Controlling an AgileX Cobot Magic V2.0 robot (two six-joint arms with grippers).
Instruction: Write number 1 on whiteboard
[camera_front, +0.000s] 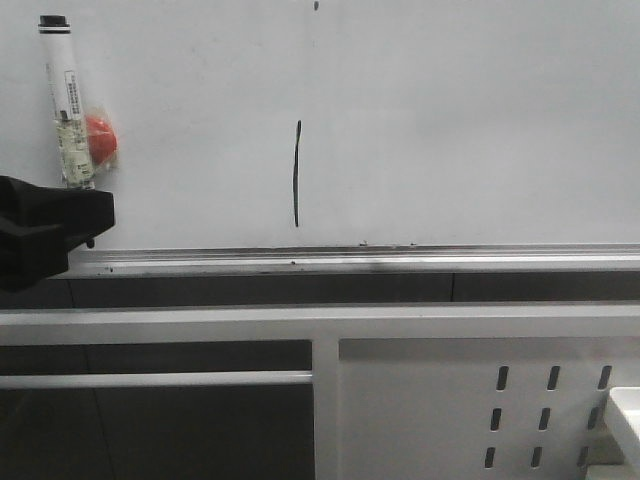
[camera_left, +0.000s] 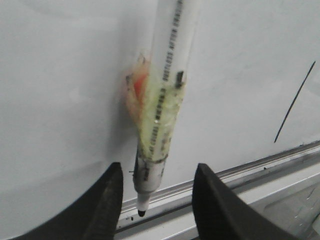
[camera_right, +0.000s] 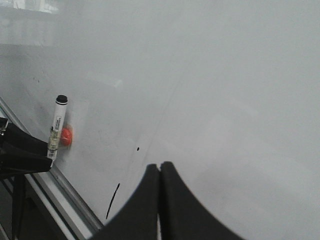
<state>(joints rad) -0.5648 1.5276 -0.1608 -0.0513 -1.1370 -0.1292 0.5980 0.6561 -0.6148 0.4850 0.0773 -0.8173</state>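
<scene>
On the whiteboard (camera_front: 450, 120), roughly at its middle in the front view, stood the number 1 (camera_front: 297, 175), a thin black stroke, slightly bowed and close to upright, its lower end stopping short of the silver rail (camera_front: 350, 258) along the board's lower edge. A tiny dark dot (camera_front: 316, 5) sat well above the stroke, near the upper border of that view. Far to the left, a marker pen (camera_front: 66, 105) lay flat against the board, standing nearly upright with its black cap end uppermost, held there by a red-orange magnet (camera_front: 99, 138) taped to its barrel with yellowed tape. The left gripper (camera_left: 157, 200) sat just below the pen, its two dark fingers (camera_left: 107, 200) spread wide with the pen's bare tip pointing down between them; neither finger touched the barrel, so the jaws held nothing. The tip hung just above the rail. The right gripper (camera_right: 159, 200) faced the board from farther off, its jaws pressed together along a thin seam with nothing between them. From that wrist view the stroke, the dot and the pen all showed on the white surface, the pen well apart from the stroke. Below the board ran a white metal panel (camera_front: 420, 400) with oblong slots.
</scene>
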